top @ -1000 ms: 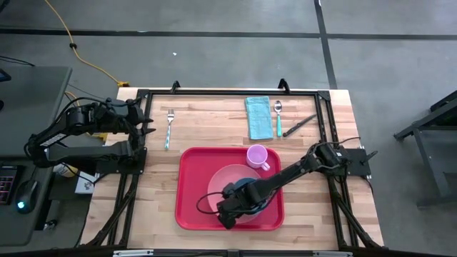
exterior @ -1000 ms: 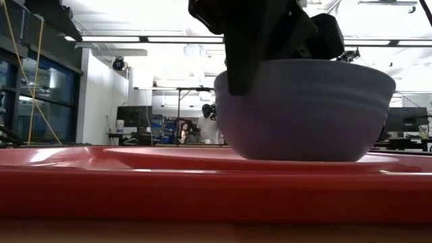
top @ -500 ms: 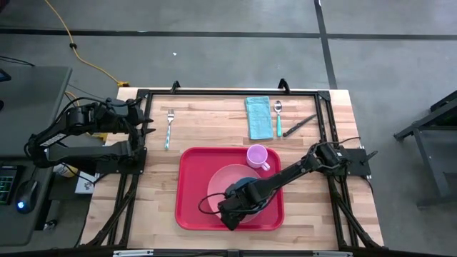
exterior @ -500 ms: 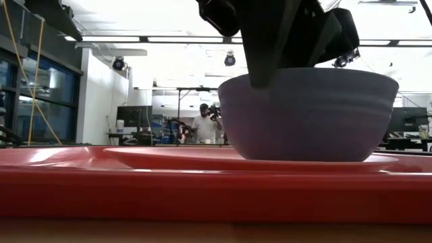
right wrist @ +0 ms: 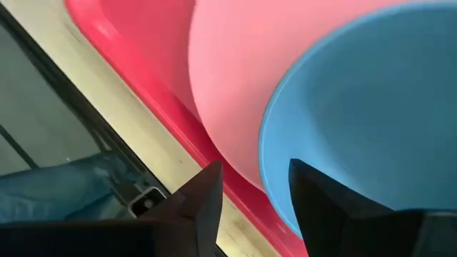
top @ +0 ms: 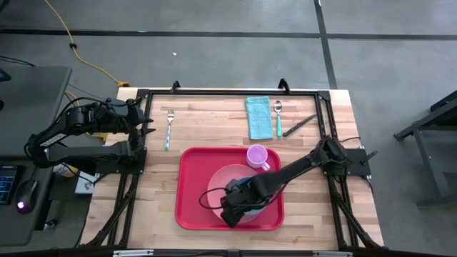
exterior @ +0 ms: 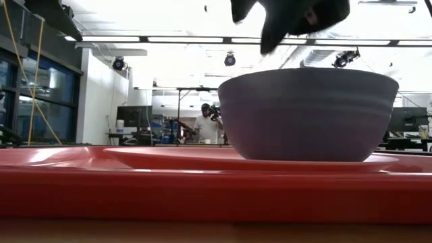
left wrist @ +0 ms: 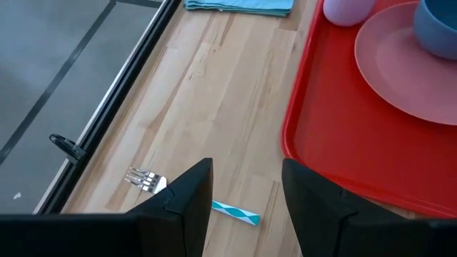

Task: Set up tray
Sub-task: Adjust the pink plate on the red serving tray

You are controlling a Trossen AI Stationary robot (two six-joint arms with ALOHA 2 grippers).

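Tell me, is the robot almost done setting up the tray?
Partly. The pink plate, the blue bowl on it and the pink cup already sit on the red tray. The right gripper is open just above the bowl, holding nothing. Left on the table: the fork, napkin, spoon and knife. The left gripper waits open near the fork.

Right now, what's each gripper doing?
Left gripper: open, empty, parked above the table's left edge near the fork.
Right gripper: open, holding nothing, just above the blue bowl on the plate.
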